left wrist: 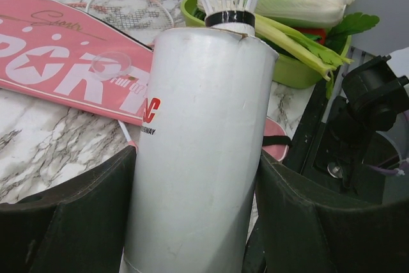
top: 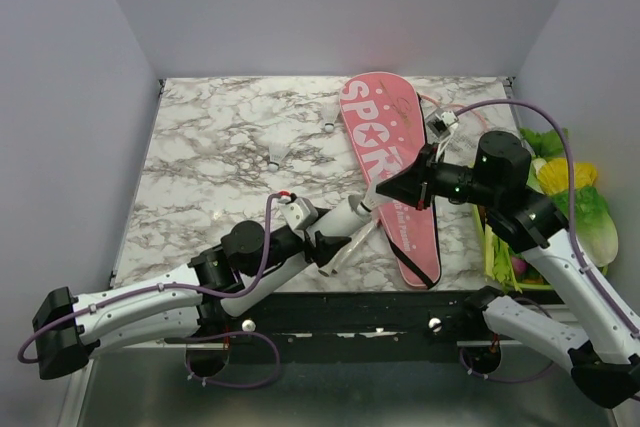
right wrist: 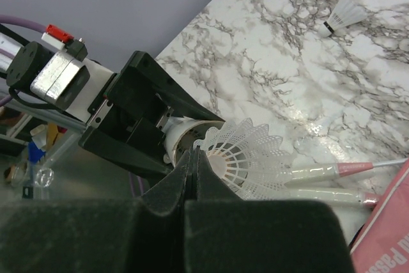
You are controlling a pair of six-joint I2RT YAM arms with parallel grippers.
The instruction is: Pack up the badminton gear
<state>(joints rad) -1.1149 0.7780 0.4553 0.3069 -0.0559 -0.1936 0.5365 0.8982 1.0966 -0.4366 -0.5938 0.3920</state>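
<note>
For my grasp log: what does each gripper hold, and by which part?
The left gripper clamps the white tube by its body, below the open mouth. The right gripper pinches the shuttlecock by its skirt rim.

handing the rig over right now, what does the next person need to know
Left gripper shut on the white tube.
Right gripper shut on a shuttlecock at the tube's mouth, not fully in.
Two more shuttlecocks lie loose on the table.
Rackets lie by the pink bag, not packed.
Left to do: seat shuttlecocks, bag rackets and tube.
</note>
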